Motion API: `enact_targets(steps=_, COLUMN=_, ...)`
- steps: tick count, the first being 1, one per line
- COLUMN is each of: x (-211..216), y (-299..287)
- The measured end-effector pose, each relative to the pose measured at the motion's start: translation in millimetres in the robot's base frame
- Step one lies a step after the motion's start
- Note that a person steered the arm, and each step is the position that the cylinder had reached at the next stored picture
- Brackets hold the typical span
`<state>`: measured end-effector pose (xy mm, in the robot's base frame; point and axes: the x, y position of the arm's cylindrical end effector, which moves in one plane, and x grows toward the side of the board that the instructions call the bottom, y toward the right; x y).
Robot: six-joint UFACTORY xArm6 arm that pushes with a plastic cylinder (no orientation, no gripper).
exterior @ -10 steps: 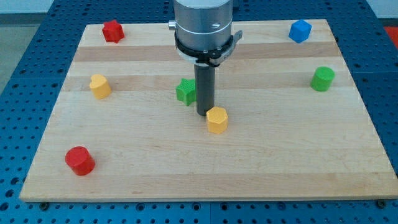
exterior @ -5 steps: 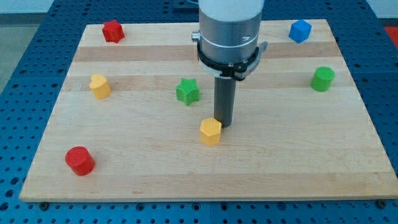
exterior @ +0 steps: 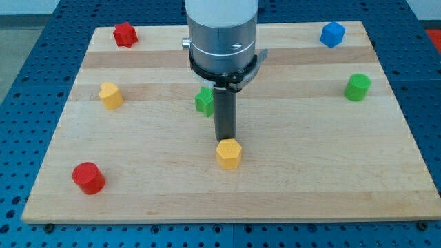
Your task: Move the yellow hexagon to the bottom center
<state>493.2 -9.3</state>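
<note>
The yellow hexagon (exterior: 229,153) lies near the board's middle, a little below centre. My tip (exterior: 225,140) stands right at its upper edge, touching or nearly touching it from the view's top. The arm's grey body partly hides the green star (exterior: 203,101) behind the rod.
A second yellow block (exterior: 110,95) sits at the left. A red cylinder (exterior: 89,178) is at bottom left, a red star-like block (exterior: 125,34) at top left, a blue block (exterior: 332,34) at top right, a green cylinder (exterior: 357,87) at right. The wooden board (exterior: 310,172) lies on a blue perforated table.
The yellow hexagon has slid down and slightly left. My tip swung right, then back left, and now stands just above the hexagon.
</note>
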Motion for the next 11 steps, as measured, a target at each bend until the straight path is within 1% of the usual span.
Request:
enact_targets(steps=4, x=39, y=0)
enact_targets(steps=5, x=40, y=0)
enact_targets(steps=6, x=31, y=-17)
enact_targets(steps=7, x=32, y=-40)
enact_targets(steps=8, x=57, y=-53)
enact_targets(steps=9, x=73, y=-54)
enact_targets(steps=11, x=73, y=-46)
